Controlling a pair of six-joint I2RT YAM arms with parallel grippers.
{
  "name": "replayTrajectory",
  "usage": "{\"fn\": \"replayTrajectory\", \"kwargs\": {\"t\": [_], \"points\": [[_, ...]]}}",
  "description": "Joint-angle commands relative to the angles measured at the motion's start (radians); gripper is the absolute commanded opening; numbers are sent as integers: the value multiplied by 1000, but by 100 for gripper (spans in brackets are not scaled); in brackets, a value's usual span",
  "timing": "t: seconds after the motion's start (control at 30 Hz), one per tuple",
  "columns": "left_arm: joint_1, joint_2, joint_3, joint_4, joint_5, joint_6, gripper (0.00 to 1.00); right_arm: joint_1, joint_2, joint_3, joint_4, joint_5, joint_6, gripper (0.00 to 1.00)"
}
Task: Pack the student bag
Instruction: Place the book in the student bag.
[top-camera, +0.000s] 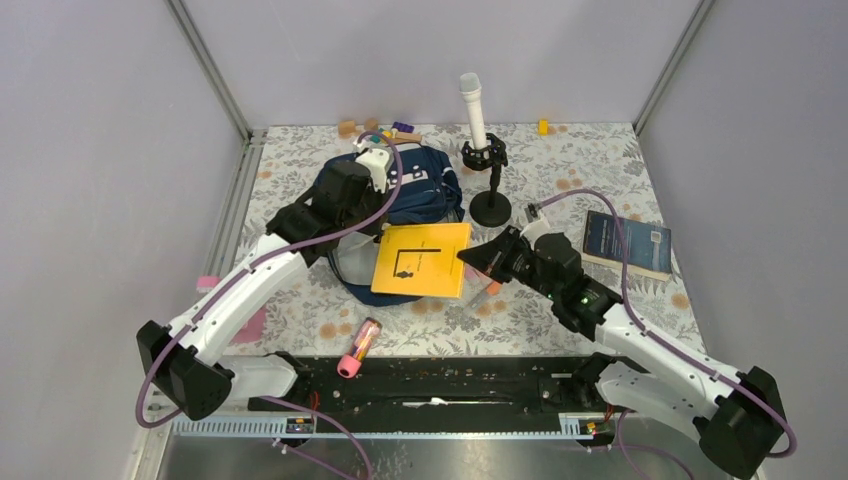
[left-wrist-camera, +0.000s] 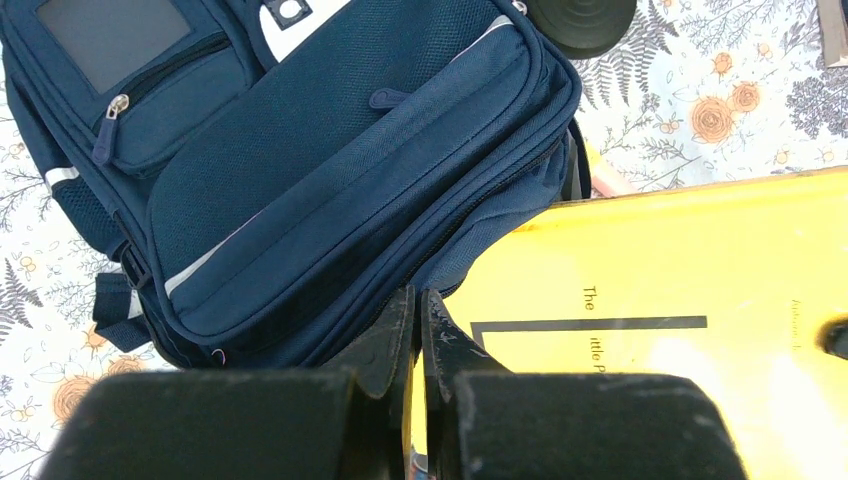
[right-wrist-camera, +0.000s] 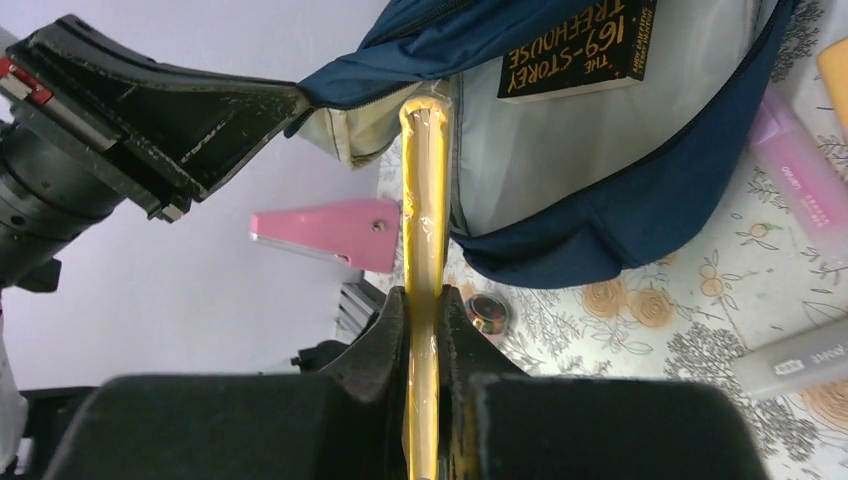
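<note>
Our right gripper (right-wrist-camera: 425, 300) clamps a page edge of the yellow book (right-wrist-camera: 424, 190), holding it edge-on at the mouth of the bag (right-wrist-camera: 600, 220) so it can slide in. Our left gripper (left-wrist-camera: 418, 305), closed, pinches the bag's rim and lifts it so the mouth gapes. The bag lies on the table (top-camera: 600, 160), left of centre, with another book (right-wrist-camera: 578, 45) inside.
</note>
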Motion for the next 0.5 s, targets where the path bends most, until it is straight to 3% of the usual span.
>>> {"fn": "replayTrajectory", "kwargs": {"t": [0.0,0.47], "points": [[13,-50,13,96,3,-4,0,28,15,-33,305,102,141,0],[29,-60,16,106,32,-2,0,56,161,-161,568,287,269,0]]}}
